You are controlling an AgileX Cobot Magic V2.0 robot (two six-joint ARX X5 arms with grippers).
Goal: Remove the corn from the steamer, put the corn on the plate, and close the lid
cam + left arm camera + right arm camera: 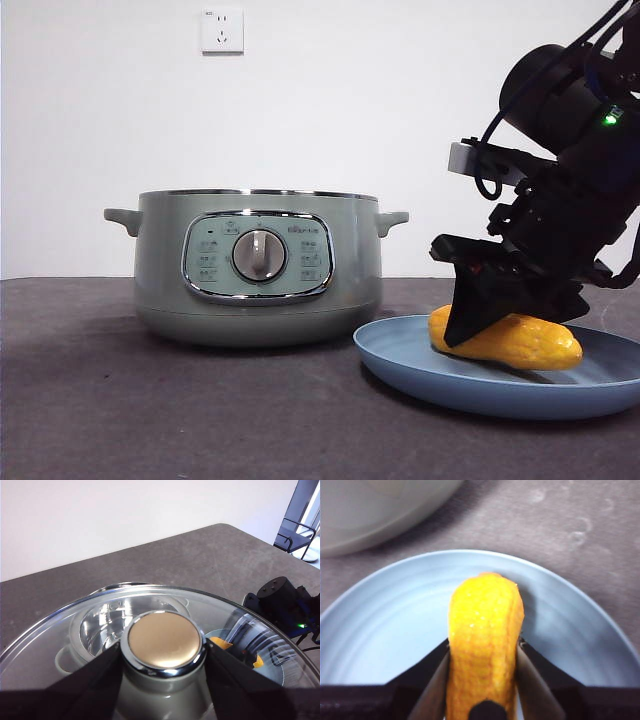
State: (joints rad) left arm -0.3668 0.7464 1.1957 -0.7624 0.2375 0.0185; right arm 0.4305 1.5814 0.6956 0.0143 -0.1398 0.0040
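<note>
**Operator:** Report the position of the corn.

**Technician:** The corn lies on the plate, at roughly 4 o'clock from the steamer in the front view. It rests lengthwise on the plate surface, one rounded end pointing away from the arm. The plate sits on the dark table, just beside the steamer base.

**Operator:** State of the right gripper?

**Technician:** The right gripper is down at the plate with its jaws closed against both flanks of the corn. The right wrist view shows each jaw touching the cob, with the plate rim beyond it.

**Operator:** And the left gripper?

**Technician:** The left gripper clamps the knob of the lid, one jaw on each side. The lid is held in the air, out of the front view. Through its glass, the open steamer is visible at about 10 o'clock from the knob, and the corn at about 3 o'clock.

**Operator:** Condition of the steamer?

**Technician:** Uncovered. The dial faces the front camera, and a wall outlet is above at 12 o'clock.
</note>
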